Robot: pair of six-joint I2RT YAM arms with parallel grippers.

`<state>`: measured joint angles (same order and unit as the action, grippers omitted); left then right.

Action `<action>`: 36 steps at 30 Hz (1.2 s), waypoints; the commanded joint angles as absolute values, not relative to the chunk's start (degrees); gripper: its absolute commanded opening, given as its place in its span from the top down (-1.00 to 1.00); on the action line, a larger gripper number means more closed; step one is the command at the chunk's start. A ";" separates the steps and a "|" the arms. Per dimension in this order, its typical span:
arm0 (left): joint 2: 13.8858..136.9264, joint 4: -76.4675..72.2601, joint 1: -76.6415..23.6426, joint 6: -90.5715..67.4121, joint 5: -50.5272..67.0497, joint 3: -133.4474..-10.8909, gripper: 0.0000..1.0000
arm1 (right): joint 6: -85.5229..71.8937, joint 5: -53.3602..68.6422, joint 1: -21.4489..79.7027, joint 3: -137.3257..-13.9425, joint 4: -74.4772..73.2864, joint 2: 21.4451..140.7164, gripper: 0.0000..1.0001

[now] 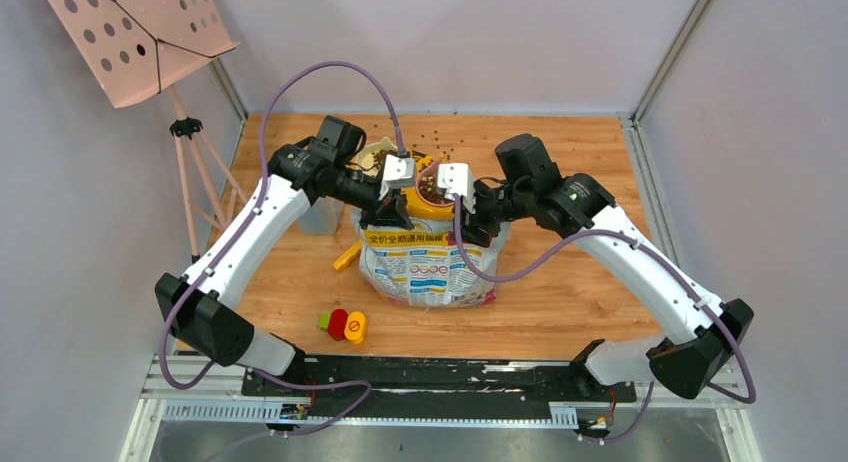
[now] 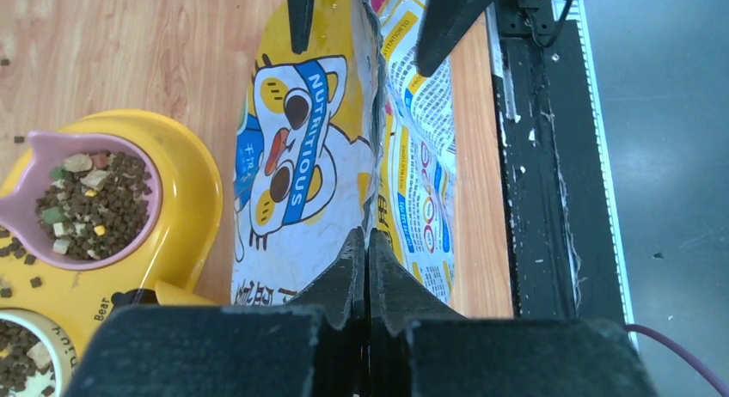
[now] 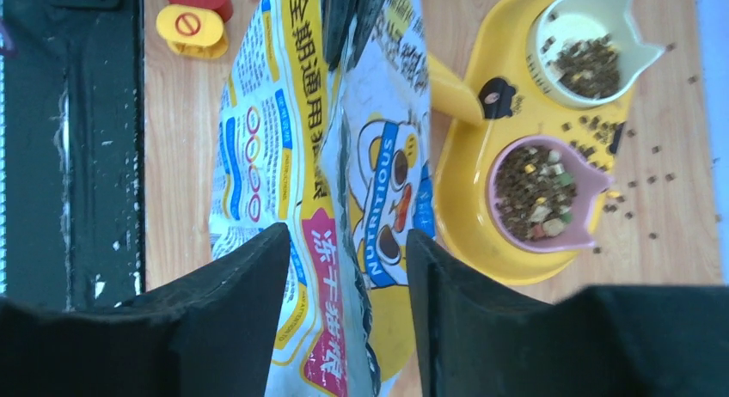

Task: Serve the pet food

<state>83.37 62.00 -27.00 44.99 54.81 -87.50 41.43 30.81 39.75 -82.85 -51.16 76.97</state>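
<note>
Top external view: light wooden counter (image 1: 564, 148), enclosed by pale grey walls (image 1: 450, 42) with aluminium frame posts (image 1: 672, 50) at the rear corners. A black base rail (image 1: 450, 372) runs along the near edge. A pink perforated music stand (image 1: 135, 32) on a tripod stands off the counter, rear left.

A white printed foil bag (image 1: 430, 267) with blue, yellow and magenta marks stands upright at counter centre. Just behind it sits a yellow plastic double feeder (image 1: 437, 204). A yellow plastic scoop (image 1: 347, 257) pokes out at the bag's left side. A small red, yellow and green plastic piece (image 1: 343, 325) lies near the front edge, apart from the bag.

Left wrist view: left tool (image 2: 367, 247) has its fingers pressed together, pinching the bag's top edge.

Right wrist view: right tool (image 3: 346, 242) has its fingers spread, one on each side of the bag's top. I cannot tell whether they touch it.

Pet food (image 3: 537, 186), small dark brown dry kibble pellets, fills the pink cat-eared bowl (image 3: 593, 186) in the feeder, mixed there with some pale, green and yellow bits. More lies in the white cat-eared bowl (image 3: 567, 23) beside it. Loose pellets are scattered on the feeder rim and on the bare wood behind it.
</note>
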 commanded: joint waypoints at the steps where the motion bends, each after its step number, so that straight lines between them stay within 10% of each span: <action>1: 81.05 52.16 -27.30 37.91 52.66 -85.78 1.00 | 29.57 33.40 39.35 -84.11 -43.88 75.18 -0.18; 11: 75.00 39.80 -29.33 26.75 46.17 -80.23 1.00 | 21.02 35.64 39.46 -83.12 -36.81 79.53 -0.13; 19: 75.36 39.25 -29.45 23.75 43.94 -79.53 1.00 | 21.38 37.99 39.81 -81.71 -36.16 79.72 0.58; 22: 75.37 39.19 -29.44 24.21 46.68 -78.44 0.28 | 21.35 38.16 39.86 -81.38 -35.59 79.13 0.99; 25: 76.02 40.45 -29.44 25.29 51.29 -78.19 0.03 | 22.01 38.14 39.81 -81.18 -34.91 78.81 1.00; 34: 81.29 50.53 -29.44 32.39 55.61 -81.70 0.95 | 23.73 38.40 39.81 -78.23 -33.40 76.82 0.98; 36: 80.81 49.57 -29.44 31.91 55.29 -81.23 1.00 | 24.95 38.64 39.81 -77.45 -34.30 76.68 0.45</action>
